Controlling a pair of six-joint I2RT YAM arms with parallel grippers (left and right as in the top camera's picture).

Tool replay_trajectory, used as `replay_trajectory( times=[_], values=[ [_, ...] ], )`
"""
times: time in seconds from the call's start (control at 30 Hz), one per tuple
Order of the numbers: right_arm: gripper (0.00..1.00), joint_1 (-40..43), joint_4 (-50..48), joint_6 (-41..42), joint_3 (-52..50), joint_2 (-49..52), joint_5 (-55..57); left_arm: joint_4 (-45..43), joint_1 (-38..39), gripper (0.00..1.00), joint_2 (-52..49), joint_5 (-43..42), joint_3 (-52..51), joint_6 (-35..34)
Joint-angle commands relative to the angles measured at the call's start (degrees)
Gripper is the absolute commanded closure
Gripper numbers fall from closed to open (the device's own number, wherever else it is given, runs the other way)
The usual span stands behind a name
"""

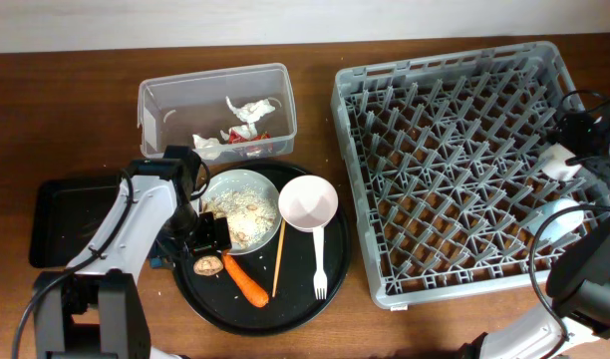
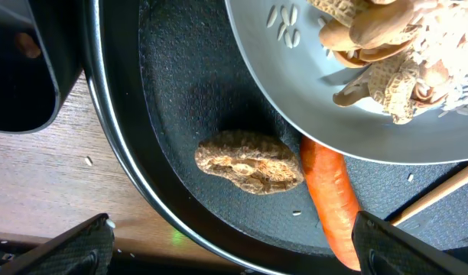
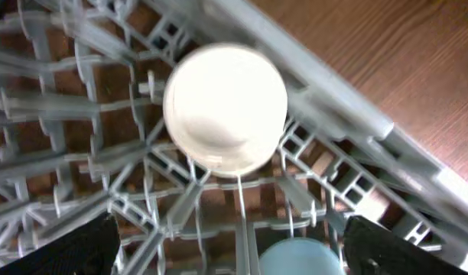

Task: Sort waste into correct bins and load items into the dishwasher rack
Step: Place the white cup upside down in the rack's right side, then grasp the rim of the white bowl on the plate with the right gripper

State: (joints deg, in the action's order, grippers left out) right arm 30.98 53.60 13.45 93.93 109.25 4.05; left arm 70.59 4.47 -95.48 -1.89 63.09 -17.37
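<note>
My left gripper (image 1: 207, 242) (image 2: 234, 248) is open and empty, low over the round black tray, with the brown lump (image 1: 207, 265) (image 2: 249, 162) just ahead of its fingers. The orange carrot (image 1: 245, 280) (image 2: 332, 195) lies beside the lump. The white plate (image 1: 240, 207) (image 2: 295, 84) holds beige crumbs and shells. The pale bowl (image 1: 307, 202), fork (image 1: 319, 264) and a chopstick (image 1: 279, 257) also lie on that tray. My right gripper (image 1: 581, 150) (image 3: 234, 252) is open over the grey rack (image 1: 455, 160), where the white cup (image 1: 559, 162) (image 3: 225, 107) and the light blue cup (image 1: 562, 221) (image 3: 299, 261) stand.
The clear tub (image 1: 155, 105) at the back left holds white scraps and a red wrapper. The flat black rectangular tray (image 1: 61, 224) lies left of the round tray (image 1: 200, 299), whose raised rim (image 2: 134, 176) is close to my left fingers.
</note>
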Motion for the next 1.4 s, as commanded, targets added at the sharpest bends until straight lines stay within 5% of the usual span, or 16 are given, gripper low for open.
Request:
replay_trajectory(
  times=[0.0,0.13,0.3,0.47,0.6,1.03,1.1,1.23,1.37],
  values=[
    [0.03,0.2,3.5,0.2,2.9,-5.1,-6.2,0.0,-0.1,0.01,0.0,0.2,-0.3,0.3],
    [0.04,-2.1,9.9,-7.0,3.2,-14.6,-21.9,-0.6,-0.1,0.01,0.0,0.2,-0.3,0.3],
    [0.05,-21.2,21.9,-11.7,3.1,-20.7,-23.1,-1.6,-0.1,0.01,0.0,0.2,-0.3,0.3],
    [0.12,-50.1,22.5,-0.4,-0.6,-20.3,-14.7,-1.6,-0.1,0.01,0.0,0.2,-0.3,0.3],
    [0.11,-62.3,14.9,4.3,-9.0,-17.6,-12.3,-2.1,-0.1,0.01,0.0,0.2,-0.3,0.3],
    [0.15,-65.9,-3.2,10.9,-16.5,1.3,-7.8,-2.1,-0.1,0.01,0.0,0.2,-0.3,0.3],
    [0.23,-65.9,-3.7,10.9,-16.5,2.6,-7.8,-2.1,-0.1,0.01,0.0,0.2,-0.3,0.3],
    [0.57,-65.9,-4.0,10.9,-16.2,2.4,-7.8,-2.1,-0.1,0.01,0.0,0.2,-0.3,0.3],
    [0.71,-65.9,-3.0,11.0,-13.4,0.0,-7.8,-2.0,-0.1,0.01,0.0,0.2,-0.3,0.3]
  ],
)
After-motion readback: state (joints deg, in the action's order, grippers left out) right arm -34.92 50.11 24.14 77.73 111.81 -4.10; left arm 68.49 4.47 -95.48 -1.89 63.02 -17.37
